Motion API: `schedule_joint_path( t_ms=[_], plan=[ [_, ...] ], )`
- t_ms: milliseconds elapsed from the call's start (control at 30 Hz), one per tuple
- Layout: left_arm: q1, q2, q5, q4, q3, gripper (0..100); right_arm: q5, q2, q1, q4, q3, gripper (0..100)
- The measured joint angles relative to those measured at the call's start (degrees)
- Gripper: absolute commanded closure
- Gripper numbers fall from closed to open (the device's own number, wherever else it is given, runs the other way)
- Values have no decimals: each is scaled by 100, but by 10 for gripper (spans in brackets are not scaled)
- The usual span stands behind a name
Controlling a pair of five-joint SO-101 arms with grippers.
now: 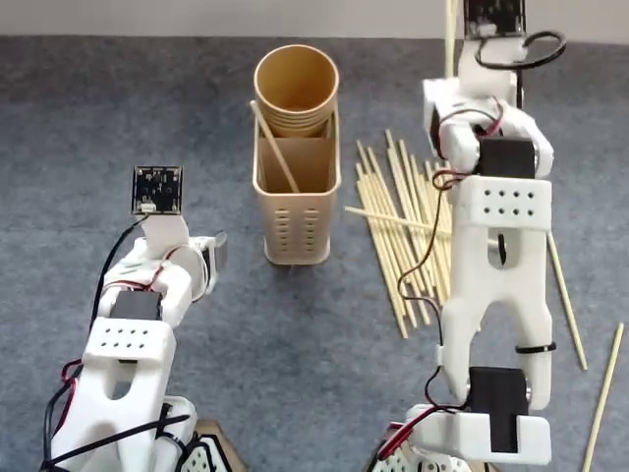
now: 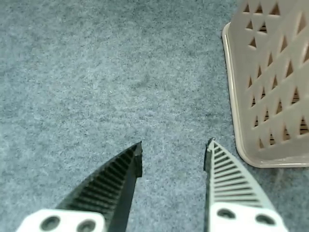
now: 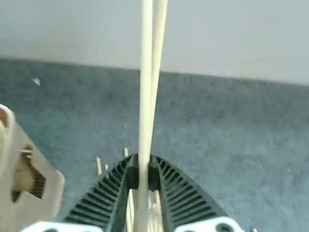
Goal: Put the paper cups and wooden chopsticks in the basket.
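Right gripper (image 3: 143, 166) was clamped tight on two pale wooden chopsticks (image 3: 148, 72), gripped near their lower ends. The long free length stood up past the jaws, tips slightly splayed. The arm sat to the right of the tall tan perforated plastic basket (image 1: 297, 202), over the far end of the loose pile of wooden chopsticks (image 1: 403, 226) on the grey carpet (image 1: 98, 118).

Left gripper (image 2: 175, 143) was partly open and empty, low over the carpet just beside the basket's left wall (image 2: 270, 87).

Basket contents: a stack of tan paper cups (image 1: 296, 88) in the far compartment, and one chopstick (image 1: 278, 152) leaning in the near one. Most of the sticks were not yet in. A couple of strays (image 1: 565, 295) lay further right of the basket than the pile.

Risks as I read it:
- Low grip with a long lever, so any swing toward the basket could pivot the pair in the jaws or let one stick slide out.
- Splayed tips mean one stick could enter the compartment while the other catches the rim or the cup stack.
- The basket is tall and narrow. A side knock from the sticks or the arm could tip it and spill the cups.
- The leaning stick partly blocks the near compartment, so an incoming pair could jam on it.
- The left gripper sits close to the basket wall and any move could nudge it.
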Motion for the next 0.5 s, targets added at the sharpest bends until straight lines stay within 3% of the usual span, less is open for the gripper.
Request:
schedule_joint_path(
  t_ms=[300, 500],
  plan=[
    [0, 0, 0, 0, 0, 783, -624, -246, -985, -88, -484, 994],
    [0, 0, 0, 0, 0, 783, -510, -2171, -1846, -132, 527, 994]
  ],
)
